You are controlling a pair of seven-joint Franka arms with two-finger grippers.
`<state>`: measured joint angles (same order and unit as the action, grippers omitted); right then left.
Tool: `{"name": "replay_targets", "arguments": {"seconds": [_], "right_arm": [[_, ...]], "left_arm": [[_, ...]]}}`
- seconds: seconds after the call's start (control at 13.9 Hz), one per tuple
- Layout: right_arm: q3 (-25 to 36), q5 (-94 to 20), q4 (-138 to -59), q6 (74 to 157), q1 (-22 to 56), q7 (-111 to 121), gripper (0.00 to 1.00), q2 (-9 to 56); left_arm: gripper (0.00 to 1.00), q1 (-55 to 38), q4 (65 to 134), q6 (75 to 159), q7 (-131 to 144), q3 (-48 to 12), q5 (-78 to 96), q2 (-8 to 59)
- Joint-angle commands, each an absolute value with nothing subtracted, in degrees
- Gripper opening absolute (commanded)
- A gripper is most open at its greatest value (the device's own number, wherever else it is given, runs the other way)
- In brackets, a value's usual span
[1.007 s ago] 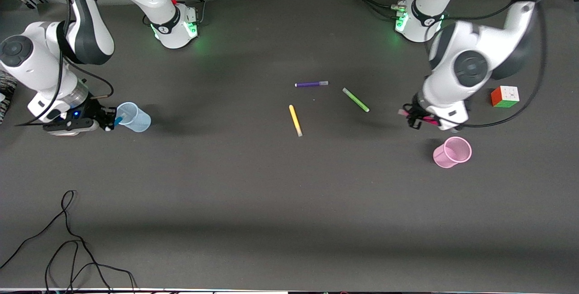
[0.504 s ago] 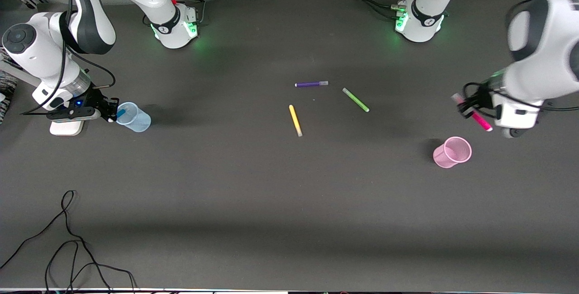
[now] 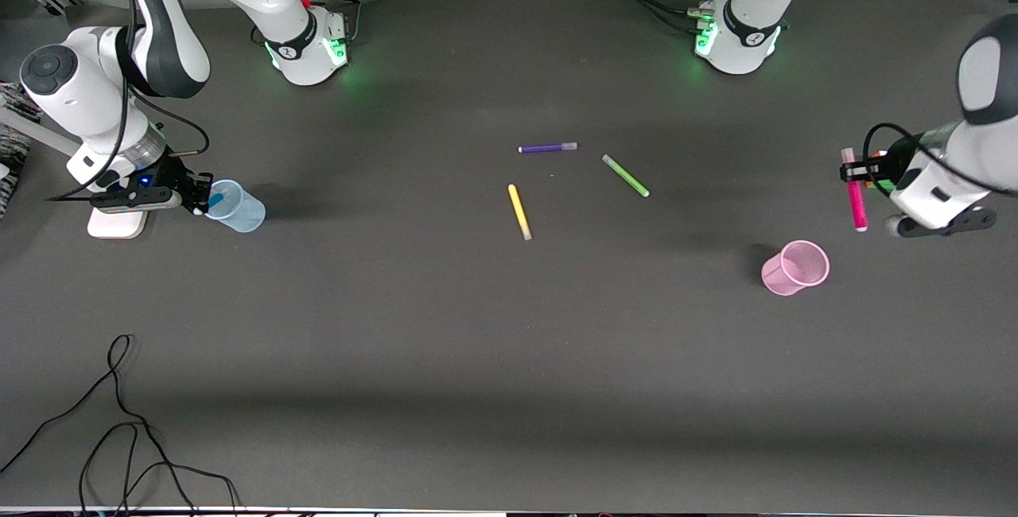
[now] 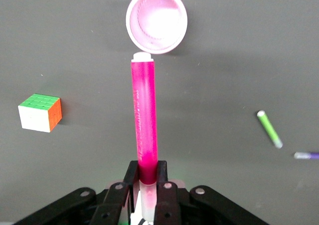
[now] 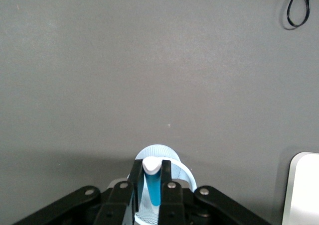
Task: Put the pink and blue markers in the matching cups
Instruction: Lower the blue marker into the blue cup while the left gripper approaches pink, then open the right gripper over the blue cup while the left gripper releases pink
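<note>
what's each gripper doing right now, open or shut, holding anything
Left gripper: shut on the pink marker, in the air, not yet over the pink cup.
Right gripper: shut on the blue marker, over the blue cup.

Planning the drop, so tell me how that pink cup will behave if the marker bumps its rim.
The pink cup looks thin, small and tapered, so it is probably light and apt to tip or slide. It stands alone on bare table, with nothing bracing it. The left tool holds the pink marker by one end, so lower it gently.
</note>
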<state>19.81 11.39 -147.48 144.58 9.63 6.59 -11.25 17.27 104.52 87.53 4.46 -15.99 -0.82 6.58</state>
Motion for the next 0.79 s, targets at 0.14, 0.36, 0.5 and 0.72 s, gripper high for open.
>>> {"name": "replay_targets", "arguments": {"seconds": [0.14, 0.36, 0.5, 0.72], "right_arm": [[20.7, 12.7, -149.3, 147.7, 9.8, 7.3, 0.56, -10.9], [20.7, 12.7, -149.2, 147.5, 9.7, 7.2, 1.0, -11.1], [20.6, 12.7, -148.8, 147.0, 9.7, 6.9, 1.0, -11.2], [20.0, 12.6, -145.7, 142.3, 9.8, 6.3, 1.0, -12.0]], "left_arm": [[0.0, 14.9, 86.1, 75.2, 3.3, -16.7, -6.8, 24.8], [0.0, 14.5, 83.2, 75.7, 3.1, -16.6, -8.8, 32.2], [0.0, 13.1, 82.4, 76.3, 3.4, -16.6, -10.2, 36.5], [0.0, 11.9, 81.7, 76.3, 3.4, -16.5, -11.0, 39.5]]}}
